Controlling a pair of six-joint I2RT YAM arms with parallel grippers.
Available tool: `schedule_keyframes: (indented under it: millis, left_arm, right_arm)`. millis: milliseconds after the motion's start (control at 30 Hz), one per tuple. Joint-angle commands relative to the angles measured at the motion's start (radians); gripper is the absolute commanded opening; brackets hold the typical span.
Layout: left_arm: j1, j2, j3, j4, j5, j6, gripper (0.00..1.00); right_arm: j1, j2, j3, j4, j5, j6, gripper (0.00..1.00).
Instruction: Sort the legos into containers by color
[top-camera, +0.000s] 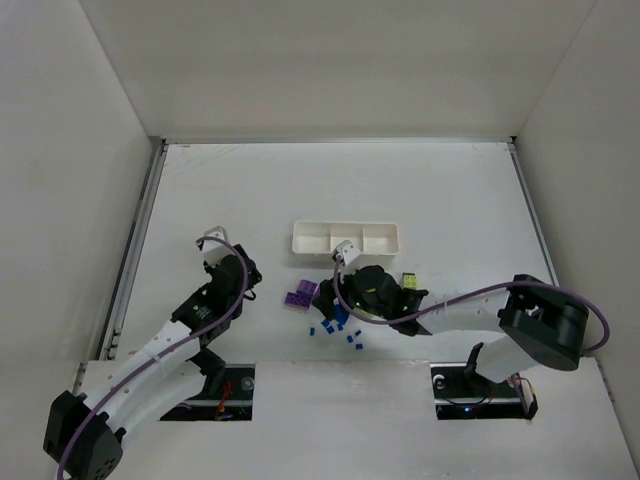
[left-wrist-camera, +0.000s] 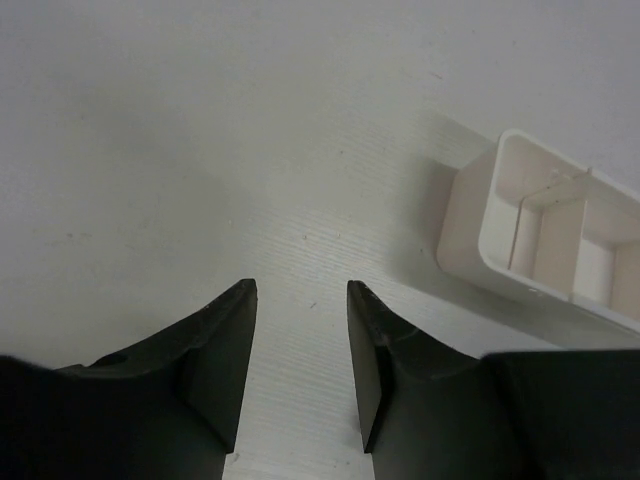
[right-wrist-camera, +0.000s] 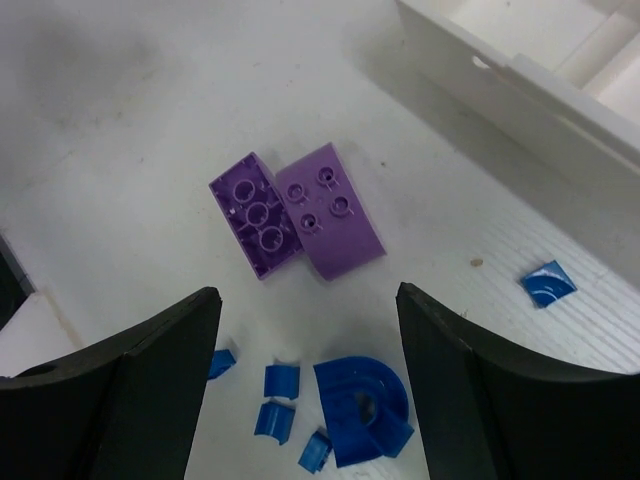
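The purple legos (right-wrist-camera: 330, 215), 2 bricks touching side by side, lie on the desk (right-wrist-camera: 150, 110) just in front of the white tray (right-wrist-camera: 520, 75). 1 shows its hollow underside, the other 4 studs. Nearer the arm bases sit a round blue piece (right-wrist-camera: 362, 405) and several tiny blue bits (right-wrist-camera: 281, 380), loosely scattered, with 1 more bit off toward the tray. A lime green lego (top-camera: 410, 281) lies apart, near the tray's right end. The tray is 1 long box with 3 square compartments.

The right pincer (right-wrist-camera: 308, 292) hangs over the purple and blue pieces, fingers wide apart and gripping nothing; from above its arm covers part of the pile. The left pincer (left-wrist-camera: 300, 290) is over bare desk left of the tray, fingers narrowly apart with nothing between them.
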Motion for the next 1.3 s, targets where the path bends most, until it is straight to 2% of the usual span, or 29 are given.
schedule_keyframes:
  millis: [0, 233, 433, 533, 667, 800, 1133, 1267]
  left_arm:
    - [-0.012, 0.009, -0.035, 0.051, 0.066, -0.012, 0.37]
    - [-0.039, -0.057, -0.084, 0.013, 0.146, -0.057, 0.42]
    - [-0.085, -0.109, -0.107, -0.043, 0.201, -0.118, 0.44]
    - [-0.118, -0.109, -0.104, -0.078, 0.200, -0.147, 0.47]
    - [-0.142, -0.072, -0.102, -0.087, 0.189, -0.178, 0.55]
    - [-0.159, -0.047, -0.113, -0.077, 0.189, -0.198, 0.60]
    - [-0.194, 0.017, -0.099, -0.003, 0.198, -0.212, 0.61]
    - [-0.210, 0.049, -0.105, 0.052, 0.190, -0.219, 0.61]
  right_arm:
    - [0.009, 0.025, 0.087, -0.013, 0.005, -0.029, 0.77]
    - [0.009, 0.148, 0.175, -0.065, -0.001, -0.053, 0.74]
    - [0.000, 0.200, 0.198, -0.062, -0.001, -0.053, 0.68]
    - [-0.003, 0.220, 0.201, -0.051, -0.001, -0.050, 0.60]
    - [-0.002, 0.231, 0.207, -0.050, 0.007, -0.039, 0.36]
    - [-0.002, 0.199, 0.198, -0.050, 0.023, -0.038, 0.24]
    - [-0.020, -0.037, 0.086, -0.012, 0.033, -0.009, 0.22]
    - [-0.040, -0.051, 0.070, -0.024, 0.037, -0.009, 0.21]
